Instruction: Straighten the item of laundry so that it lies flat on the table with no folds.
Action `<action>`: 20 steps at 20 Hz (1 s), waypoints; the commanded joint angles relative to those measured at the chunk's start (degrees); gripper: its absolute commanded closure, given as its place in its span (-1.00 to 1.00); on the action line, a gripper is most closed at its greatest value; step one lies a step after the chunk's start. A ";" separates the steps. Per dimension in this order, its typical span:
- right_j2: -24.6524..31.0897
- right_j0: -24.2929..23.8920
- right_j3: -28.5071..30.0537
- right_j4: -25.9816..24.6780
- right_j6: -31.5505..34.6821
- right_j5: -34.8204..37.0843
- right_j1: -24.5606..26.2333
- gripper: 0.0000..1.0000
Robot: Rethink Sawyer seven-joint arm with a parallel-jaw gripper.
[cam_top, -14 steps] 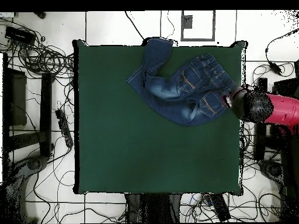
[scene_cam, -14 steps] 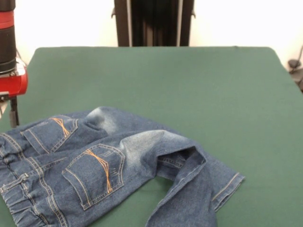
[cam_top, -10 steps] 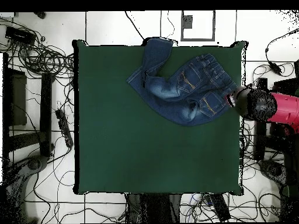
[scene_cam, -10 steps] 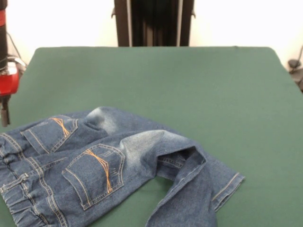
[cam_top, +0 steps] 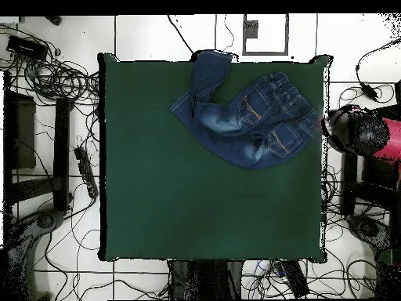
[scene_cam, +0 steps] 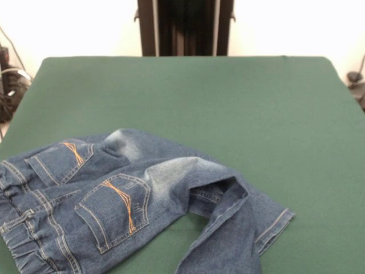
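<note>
The item of laundry [scene_cam: 131, 200], a small pair of blue jeans with orange-stitched back pockets, lies crumpled at the near left of the green table [scene_cam: 228, 97]. One leg is folded over on itself near the hem [scene_cam: 268, 222]. In the overhead view the jeans [cam_top: 243, 117] sit at the table's [cam_top: 196, 204] top right corner, with one leg reaching the top edge and the waistband towards the right edge. My gripper [cam_top: 338, 132] hangs just off the table's right edge, apart from the waistband, on the red and black arm [cam_top: 376, 137]. It holds nothing of the jeans.
A black upright column [scene_cam: 185, 27] stands behind the table's far edge. Cables [cam_top: 55, 78] and dark stands [cam_top: 31, 141] lie on the floor left of the table in the overhead view. More cables and gear [cam_top: 360, 227] sit on the right.
The arm has drawn away from the waistband, off the table's side and out of the front view. The jeans lie as before.
</note>
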 commanded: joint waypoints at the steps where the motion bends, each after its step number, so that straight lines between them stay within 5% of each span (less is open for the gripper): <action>1: -0.32 4.34 -2.13 -1.55 -8.72 5.99 8.19 -1.00; 20: -2.92 9.70 -0.02 0.82 1.97 2.30 8.24 -1.00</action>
